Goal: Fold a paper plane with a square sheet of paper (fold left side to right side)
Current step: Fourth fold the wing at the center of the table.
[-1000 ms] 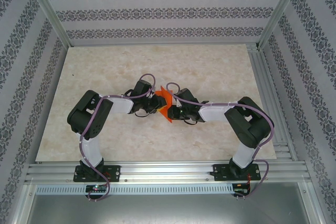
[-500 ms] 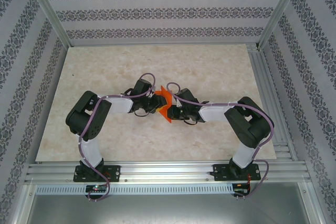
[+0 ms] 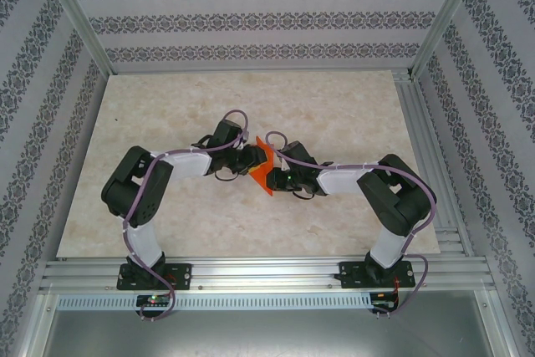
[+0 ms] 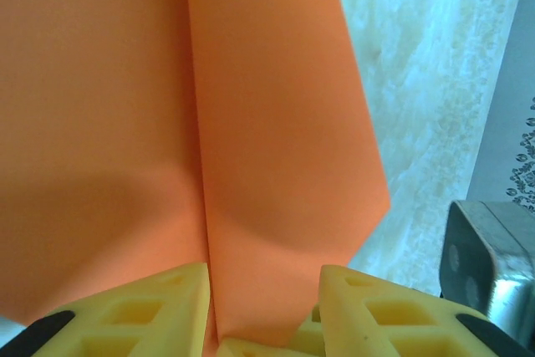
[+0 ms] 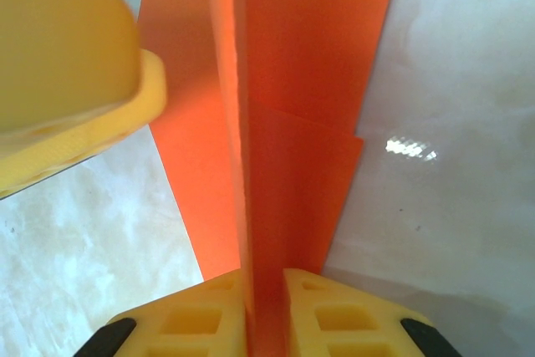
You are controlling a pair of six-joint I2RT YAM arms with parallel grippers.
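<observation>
The orange paper (image 3: pixel 264 167) stands on edge over the middle of the counter (image 3: pixel 351 106). The right pincer (image 5: pixel 263 277), at its 3 o'clock, is slightly open around the fold. The left pincer (image 4: pixel 266 282), at 9 o'clock, gapes partly around a flap without pinching it. Held on neither side, the paper could swing or sag and skew the crease.

Twin YAM arms in matching livery: the left arm (image 3: pixel 138 194) and the right arm (image 3: pixel 393 198) each pair black joint housings with white link shells above black base plates (image 3: pixel 155 274). A purple cable (image 3: pixel 236 114) loops along each arm. The fingers (image 4: pixel 138 315) are yellow, moulded with square recessed pockets and tipped black at the outer corners.
</observation>
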